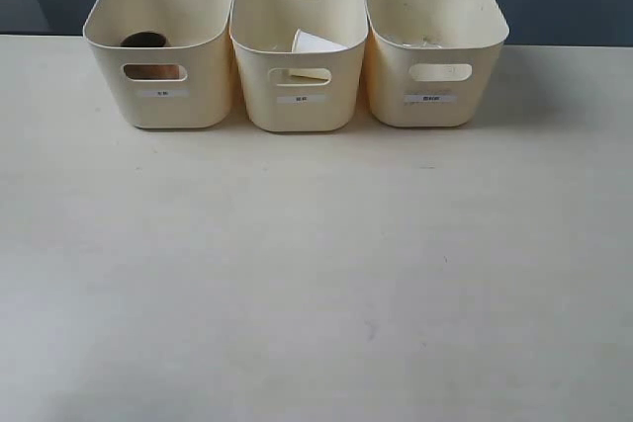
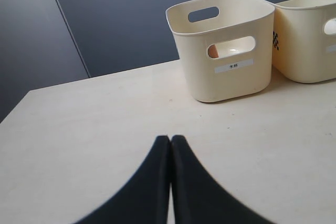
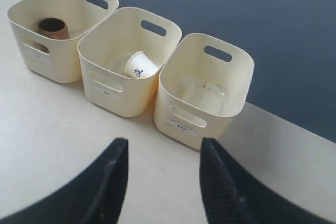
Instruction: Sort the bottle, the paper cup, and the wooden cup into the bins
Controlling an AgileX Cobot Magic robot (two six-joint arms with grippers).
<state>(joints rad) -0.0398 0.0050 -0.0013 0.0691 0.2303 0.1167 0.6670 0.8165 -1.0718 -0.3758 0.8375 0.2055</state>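
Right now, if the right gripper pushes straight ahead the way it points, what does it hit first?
Probably the right-hand bin, the one holding the bottle; the open right gripper aims at its front wall, though depth is unclear.

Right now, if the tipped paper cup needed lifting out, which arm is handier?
Probably the right. The right gripper is open and looks down into the middle bin at the paper cup. The left gripper is shut and low, seeing bins only from the side.
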